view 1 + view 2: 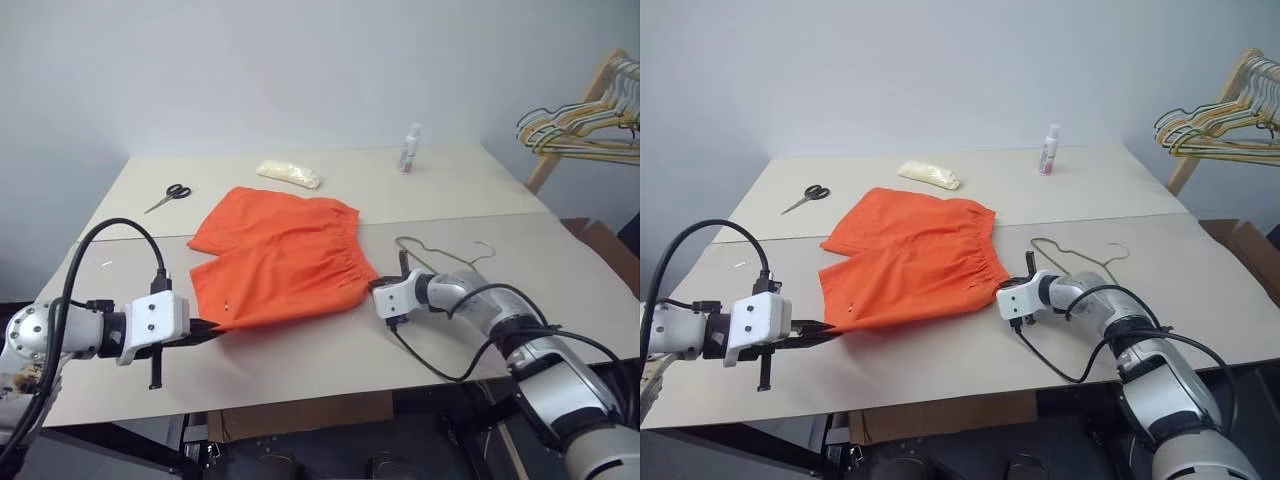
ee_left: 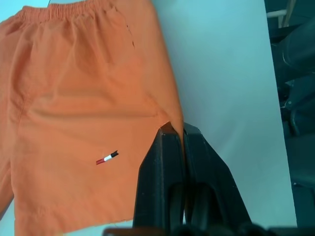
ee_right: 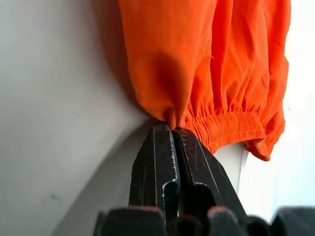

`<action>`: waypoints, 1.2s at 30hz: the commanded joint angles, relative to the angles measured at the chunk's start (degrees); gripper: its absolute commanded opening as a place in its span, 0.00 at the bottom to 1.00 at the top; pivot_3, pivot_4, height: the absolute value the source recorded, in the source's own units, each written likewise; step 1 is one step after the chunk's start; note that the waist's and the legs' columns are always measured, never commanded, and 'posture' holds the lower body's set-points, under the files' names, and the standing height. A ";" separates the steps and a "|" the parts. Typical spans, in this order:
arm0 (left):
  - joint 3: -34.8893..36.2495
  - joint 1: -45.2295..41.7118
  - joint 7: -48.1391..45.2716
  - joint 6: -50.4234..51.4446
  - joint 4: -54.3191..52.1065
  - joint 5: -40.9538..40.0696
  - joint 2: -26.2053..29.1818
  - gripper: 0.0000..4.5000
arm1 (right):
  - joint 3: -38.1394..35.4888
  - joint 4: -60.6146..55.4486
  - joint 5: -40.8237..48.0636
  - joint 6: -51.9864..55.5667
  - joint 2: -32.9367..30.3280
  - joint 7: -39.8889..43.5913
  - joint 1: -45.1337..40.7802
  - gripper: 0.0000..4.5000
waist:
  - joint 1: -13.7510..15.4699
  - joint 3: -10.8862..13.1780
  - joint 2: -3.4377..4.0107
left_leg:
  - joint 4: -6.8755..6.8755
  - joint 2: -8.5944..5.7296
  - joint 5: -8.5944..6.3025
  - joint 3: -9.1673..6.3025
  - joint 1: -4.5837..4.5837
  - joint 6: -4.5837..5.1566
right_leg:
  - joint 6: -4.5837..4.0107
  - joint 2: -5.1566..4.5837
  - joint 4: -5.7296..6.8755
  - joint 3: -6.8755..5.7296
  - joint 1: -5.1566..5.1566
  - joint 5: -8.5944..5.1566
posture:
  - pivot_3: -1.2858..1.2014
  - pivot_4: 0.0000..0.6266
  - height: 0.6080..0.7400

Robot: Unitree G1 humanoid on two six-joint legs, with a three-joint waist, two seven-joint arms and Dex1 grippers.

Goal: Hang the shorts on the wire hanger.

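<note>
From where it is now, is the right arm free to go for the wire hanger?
Probably not yet. The wire hanger lies bare on the table just behind the right gripper, with nothing between them, but that gripper is shut on the waistband corner of the shorts, so it would have to let go first.

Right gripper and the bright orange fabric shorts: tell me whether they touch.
Touching. In the right wrist view the right gripper is shut, its black fingertips pinching the edge of the bright orange fabric shorts beside the gathered waistband.
</note>
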 commanded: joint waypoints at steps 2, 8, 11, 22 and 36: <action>0.84 3.76 -3.16 0.11 -1.45 -0.95 2.13 0.00 | -4.25 -15.11 6.50 0.06 -7.52 6.23 7.26 0.01 | 0.09 0.00 -0.01 | 0.00 0.02 -0.02 -0.01 -0.04 0.04 | 0.00 0.00 -0.02 -0.03 0.01 0.00 | 0.61 0.00 1.00; 4.22 11.72 -6.44 2.08 -5.41 -3.02 4.02 0.00 | -9.68 -34.42 12.79 6.25 -15.04 12.21 19.37 0.01 | -0.51 0.01 -0.02 | 0.06 0.30 -0.34 0.15 -0.07 0.60 | -0.02 0.04 -0.06 0.06 0.00 -0.02 | 0.59 0.00 1.00; 5.70 15.94 -7.39 3.78 -8.81 -3.60 4.45 0.00 | -12.25 -42.50 15.60 9.28 -17.89 14.65 25.00 0.01 | -0.51 0.02 -0.03 | 0.08 0.42 -0.36 0.19 0.02 0.64 | -0.07 0.08 -0.05 0.06 0.10 -0.06 | 0.59 0.00 1.00; 3.53 17.38 -6.19 3.13 -8.16 -2.24 3.06 0.30 | -13.32 -48.19 17.94 14.18 -23.29 24.42 29.71 0.33 | -0.20 0.05 -0.12 | 0.11 0.58 -0.38 0.36 0.17 0.66 | -0.17 0.24 -0.07 0.14 0.21 -0.14 | 0.59 0.00 1.00; 7.60 9.30 -3.45 6.54 -7.53 -12.76 -2.59 0.99 | -28.67 -42.59 39.80 58.60 -17.30 25.36 24.19 1.00 | 0.42 0.06 -0.21 | 0.14 0.71 -0.41 0.35 0.16 0.67 | -0.34 0.30 -0.08 0.08 0.23 -0.20 | 0.59 0.00 1.00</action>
